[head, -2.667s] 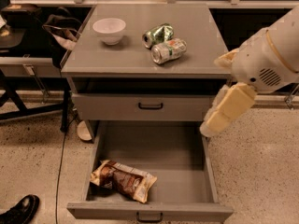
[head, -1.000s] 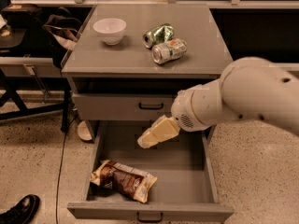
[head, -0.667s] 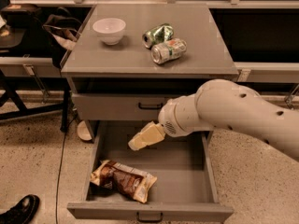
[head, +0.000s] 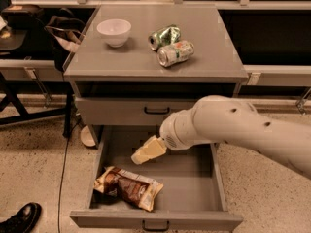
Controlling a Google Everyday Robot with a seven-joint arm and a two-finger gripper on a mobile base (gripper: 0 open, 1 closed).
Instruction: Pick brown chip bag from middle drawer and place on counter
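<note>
The brown chip bag [head: 129,187] lies flat on the floor of the open middle drawer [head: 192,188], at its front left. My gripper [head: 141,156] hangs over the drawer on the white arm that reaches in from the right. It points down and to the left, a little above and to the right of the bag, apart from it. The counter [head: 131,52] is the grey top of the cabinet, behind and above the drawer.
On the counter stand a white bowl [head: 113,31] at the back left and two crushed cans, green [head: 164,36] and silver [head: 175,53], in the middle. A shut drawer front [head: 121,111] sits above the open drawer. A black shoe [head: 20,219] is at the lower left.
My arm has swung from the right side of the cabinet across the open drawer, and the gripper has moved left and down toward the bag. The bag has not moved.
</note>
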